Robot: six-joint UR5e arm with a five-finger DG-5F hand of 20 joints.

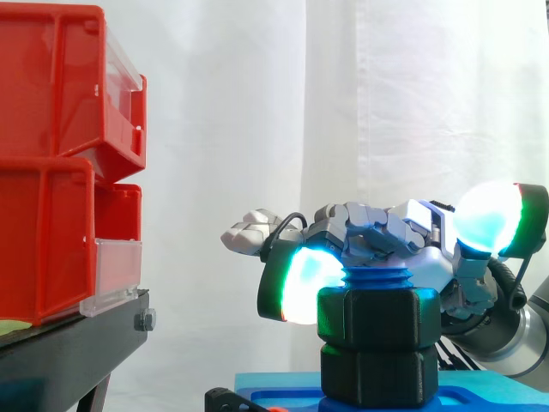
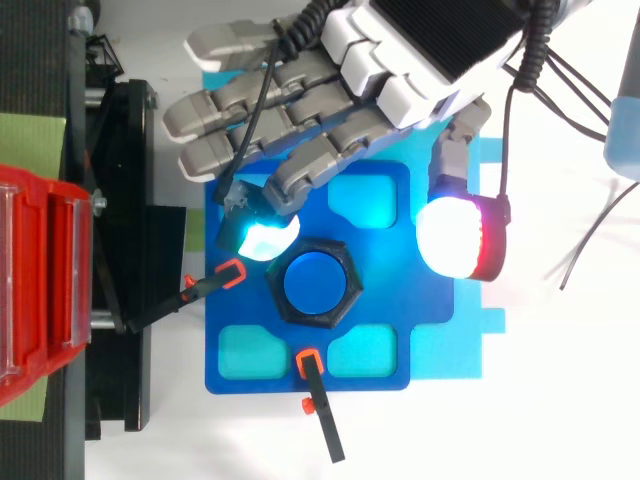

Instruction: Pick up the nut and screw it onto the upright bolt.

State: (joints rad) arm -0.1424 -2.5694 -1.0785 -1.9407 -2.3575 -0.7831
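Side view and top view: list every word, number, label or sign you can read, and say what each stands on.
None can be read: no word, number or sign shows on the red bins, the blue plate, the black nut or the robot hand.

Bolt [image 1: 376, 278] shank shows above the black nut [image 1: 377, 318]; the hex base [image 1: 377, 378] below is cropped by the bottom edge. Blue base plate [image 2: 385, 300] is partly covered by the hand [image 2: 300, 110]. Red bins [image 1: 43, 215] are cropped at left. Pad-to-nut contact cannot be told
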